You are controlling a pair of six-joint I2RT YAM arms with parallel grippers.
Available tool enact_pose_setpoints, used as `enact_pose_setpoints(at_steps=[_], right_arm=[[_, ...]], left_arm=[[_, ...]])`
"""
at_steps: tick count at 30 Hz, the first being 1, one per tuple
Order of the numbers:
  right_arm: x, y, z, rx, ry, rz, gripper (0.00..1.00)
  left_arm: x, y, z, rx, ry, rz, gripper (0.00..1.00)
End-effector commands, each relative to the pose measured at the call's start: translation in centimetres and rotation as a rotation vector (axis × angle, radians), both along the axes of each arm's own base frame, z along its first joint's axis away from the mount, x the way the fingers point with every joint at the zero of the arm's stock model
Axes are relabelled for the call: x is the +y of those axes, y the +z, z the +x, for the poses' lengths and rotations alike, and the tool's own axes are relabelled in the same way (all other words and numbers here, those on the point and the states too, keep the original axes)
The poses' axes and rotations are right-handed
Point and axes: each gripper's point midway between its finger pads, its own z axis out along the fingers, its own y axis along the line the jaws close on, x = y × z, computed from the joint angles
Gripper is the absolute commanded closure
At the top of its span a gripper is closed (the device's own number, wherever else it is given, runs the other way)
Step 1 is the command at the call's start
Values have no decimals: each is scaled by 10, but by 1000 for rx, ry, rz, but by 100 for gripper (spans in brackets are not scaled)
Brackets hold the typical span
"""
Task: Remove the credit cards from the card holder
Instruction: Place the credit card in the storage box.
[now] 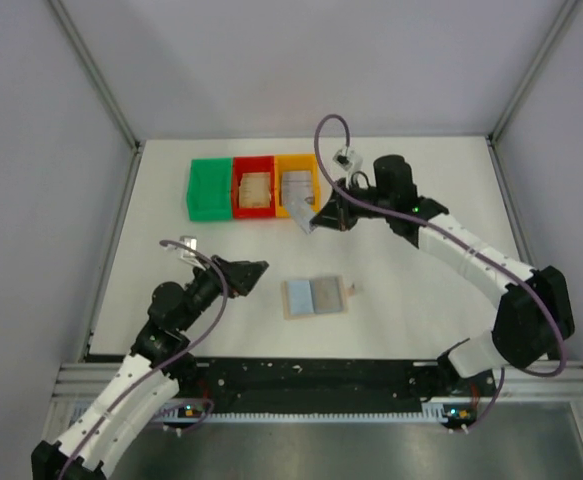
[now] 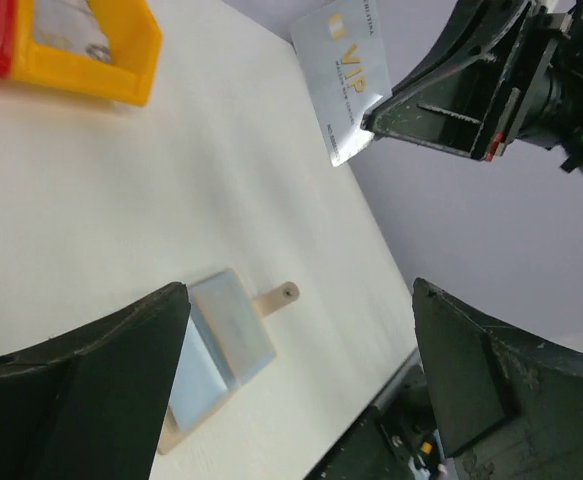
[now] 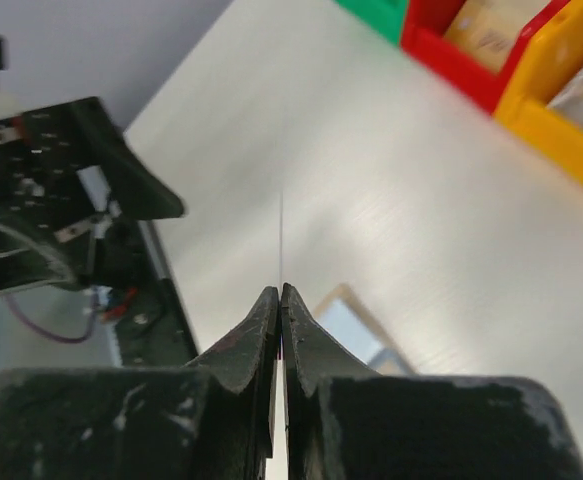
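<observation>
- Right gripper (image 1: 319,216) pinches a silver card (image 2: 339,75) by its corner; it looks thin, stiff, slick and light.
- Left gripper (image 1: 258,269) gapes empty near the wallet (image 1: 314,297).

Seen from the right wrist, the card (image 3: 281,235) is edge-on, only a thin line above the right fingers (image 3: 253,345), so its face is hidden. The holder (image 3: 366,330) sits half behind those fingers, and the bins (image 3: 541,125) are blurred and cut off by the frame. From the left wrist, the left fingers (image 2: 81,390) cover the holder's near end, the yellow bin (image 2: 101,80) is cut by the top edge, and the card's small print is unreadable. From above, what lies in the bins is too small to tell.
</observation>
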Motion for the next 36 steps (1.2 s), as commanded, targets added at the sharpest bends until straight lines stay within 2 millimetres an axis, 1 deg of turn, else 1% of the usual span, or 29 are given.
enact_pose_setpoints(at_steps=[1,2,4,6,7,9,10,13,15,16,20,24,27,29,30,32,34,35,36], right_arm=[[-36,-18,34,-170,44,-307,100],[-39,-21,43,-187,57,-345,100],[-41,-19,60,-233,84,-397,100],[-41,-16,77,-285,115,-448,100],[-42,-17,84,-316,145,-476,100],[-39,-11,100,-370,176,-488,100],[-37,-11,106,-396,204,-485,100],[-34,-11,122,-460,265,-495,100],[-32,-23,132,-450,302,-517,100],[-32,-23,139,-463,308,-520,100],[-25,-37,156,-493,343,-532,100],[-16,-48,166,-510,372,-518,100],[-10,-48,163,-514,402,-478,100],[-6,-44,149,-506,435,-433,100],[-7,-39,141,-503,445,-416,100],[-9,-30,124,-501,460,-395,100],[-14,-26,106,-479,471,-377,100],[-17,-21,97,-472,476,-363,100],[-18,-19,87,-458,485,-351,100]], left_arm=[[39,-1,2,-22,164,273,4],[45,2,-1,-30,178,294,3],[55,7,-6,-29,206,333,4],[61,14,-13,-40,216,355,4],[65,15,-16,-41,221,368,3],[68,18,-22,-44,217,382,3],[74,19,-22,-43,250,395,3],[79,23,-26,-47,254,411,4],[81,23,-29,-46,256,424,3],[82,24,-30,-45,258,430,4],[85,21,-30,-33,264,449,3],[83,15,-30,-17,252,463,3],[76,14,-26,-39,217,480,4],[62,19,-24,-102,143,496,5],[56,24,-21,-138,119,498,4],[42,31,-16,-188,59,499,1],[24,38,-9,-244,-20,505,1],[15,46,-7,-276,-65,501,1],[7,48,-1,-281,-97,509,1]])
